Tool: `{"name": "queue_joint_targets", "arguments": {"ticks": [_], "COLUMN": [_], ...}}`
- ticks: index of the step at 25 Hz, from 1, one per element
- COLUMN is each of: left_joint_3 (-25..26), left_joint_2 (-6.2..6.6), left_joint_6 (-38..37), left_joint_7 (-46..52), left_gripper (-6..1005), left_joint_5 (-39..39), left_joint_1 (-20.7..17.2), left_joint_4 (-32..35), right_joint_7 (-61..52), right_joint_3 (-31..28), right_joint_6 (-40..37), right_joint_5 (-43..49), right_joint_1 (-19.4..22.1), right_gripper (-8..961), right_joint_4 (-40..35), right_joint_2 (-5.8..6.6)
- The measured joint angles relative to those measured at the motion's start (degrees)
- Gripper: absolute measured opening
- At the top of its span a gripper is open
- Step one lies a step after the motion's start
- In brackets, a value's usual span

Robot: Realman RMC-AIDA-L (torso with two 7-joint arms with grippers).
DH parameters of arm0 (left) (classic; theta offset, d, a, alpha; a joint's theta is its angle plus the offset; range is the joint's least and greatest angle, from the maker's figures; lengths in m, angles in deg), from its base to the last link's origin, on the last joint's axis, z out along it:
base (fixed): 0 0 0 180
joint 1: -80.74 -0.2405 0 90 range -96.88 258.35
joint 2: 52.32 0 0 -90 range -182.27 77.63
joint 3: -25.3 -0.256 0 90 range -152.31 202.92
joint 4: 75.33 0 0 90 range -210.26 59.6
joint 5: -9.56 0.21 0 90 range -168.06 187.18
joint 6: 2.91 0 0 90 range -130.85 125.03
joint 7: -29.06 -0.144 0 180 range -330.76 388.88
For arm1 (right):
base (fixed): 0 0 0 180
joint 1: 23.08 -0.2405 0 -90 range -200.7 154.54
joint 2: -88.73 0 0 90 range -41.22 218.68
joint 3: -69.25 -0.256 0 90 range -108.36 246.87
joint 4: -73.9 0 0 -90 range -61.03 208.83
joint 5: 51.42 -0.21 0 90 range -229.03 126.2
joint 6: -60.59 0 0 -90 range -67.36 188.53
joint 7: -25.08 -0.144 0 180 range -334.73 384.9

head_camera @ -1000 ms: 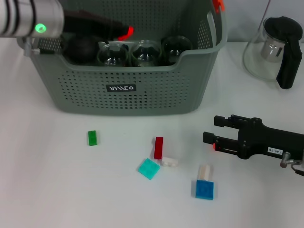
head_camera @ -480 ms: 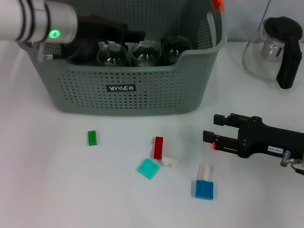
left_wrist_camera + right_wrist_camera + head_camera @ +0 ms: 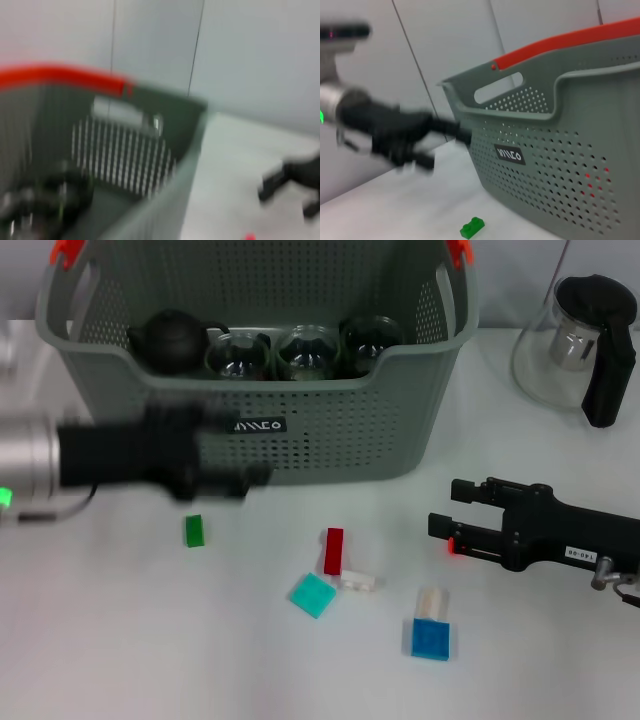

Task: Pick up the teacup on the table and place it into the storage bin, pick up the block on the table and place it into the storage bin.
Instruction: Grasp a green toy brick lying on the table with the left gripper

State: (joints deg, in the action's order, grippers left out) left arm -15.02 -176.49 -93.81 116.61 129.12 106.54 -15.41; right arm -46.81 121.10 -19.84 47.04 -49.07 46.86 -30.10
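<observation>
The left gripper [image 3: 250, 478], its opening blurred beyond telling, has left the storage bin [image 3: 300, 440] and now sits before its front wall, above the green block [image 3: 194, 531]. The right gripper [image 3: 445, 510] stays open above the tabletop [image 3: 120, 640].

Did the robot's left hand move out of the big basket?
Yes. The left gripper came out of the storage bin and now sits low in front of it, above the green block.

Storage bin [image 3: 300, 430] upright; green block [image 3: 194, 530] before it.
</observation>
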Motion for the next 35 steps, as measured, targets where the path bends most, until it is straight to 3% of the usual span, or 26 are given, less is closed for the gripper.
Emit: {"name": "queue_joint_targets", "arguments": {"ticks": [3,8,18,35], "left_joint_3": [4.21,8.24,7.59,7.28], "left_joint_2": [0.19,0.29,0.67,0.74], "left_joint_6": [1.52,5.98,15.34,19.07], "left_joint_7": [-6.54,-13.77,-12.04,-9.95], "left_gripper": [859,857,855,842], "left_joint_5": [3.87,6.58,9.62,12.34], "left_joint_1": [-1.24,-2.22,-0.05,2.16], "left_joint_4": [-5.59,-11.28,-17.5,-20.66], "right_joint_7": [0.0,0.0,-0.06,-0.09], "right_joint_3": [0.0,0.01,0.01,0.01], "right_joint_6": [0.13,0.37,0.55,0.54], "right_joint_5": [-0.02,-0.02,-0.03,0.3], "right_joint_1": [-0.06,-0.15,0.22,0.68], "right_gripper": [712,712,713,711], "right_joint_4": [0.12,0.21,0.39,0.42], "right_joint_2": [0.0,0.09,0.2,0.26]}}
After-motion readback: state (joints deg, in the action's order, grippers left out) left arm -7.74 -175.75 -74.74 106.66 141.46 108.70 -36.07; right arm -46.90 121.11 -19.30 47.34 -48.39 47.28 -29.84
